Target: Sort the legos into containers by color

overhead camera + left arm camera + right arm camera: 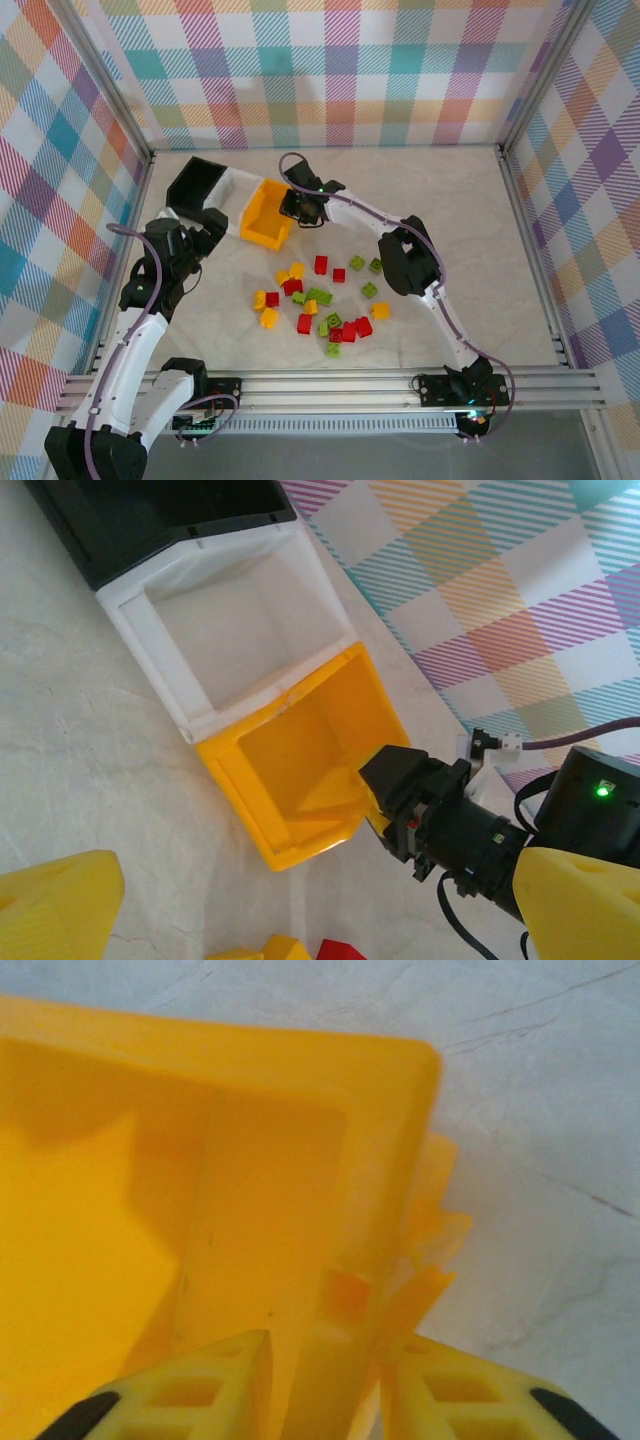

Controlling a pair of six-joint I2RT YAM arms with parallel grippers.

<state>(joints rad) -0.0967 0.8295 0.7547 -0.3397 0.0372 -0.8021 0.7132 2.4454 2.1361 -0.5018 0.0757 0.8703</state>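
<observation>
Three containers stand in a row at the back left: black bin (pixel 195 180), white bin (pixel 238 190), orange-yellow bin (pixel 262 215). My right gripper (pixel 298 208) is closing on the orange-yellow bin's right wall (pixel 250 1160), one finger inside and one outside (pixel 325 1380). The left wrist view has the same gripper at the orange-yellow bin (pixel 300 750), beside the white bin (pixel 240 620) and black bin (pixel 150 520). My left gripper (pixel 205 225) hovers open and empty in front of the black and white bins. Red, yellow and green legos (pixel 320 295) lie scattered mid-table.
The checked walls close in the table at the back and both sides. A metal rail (pixel 330 385) runs along the near edge. A yellow lego (pixel 270 948) and a red one (pixel 340 950) lie just below the orange-yellow bin.
</observation>
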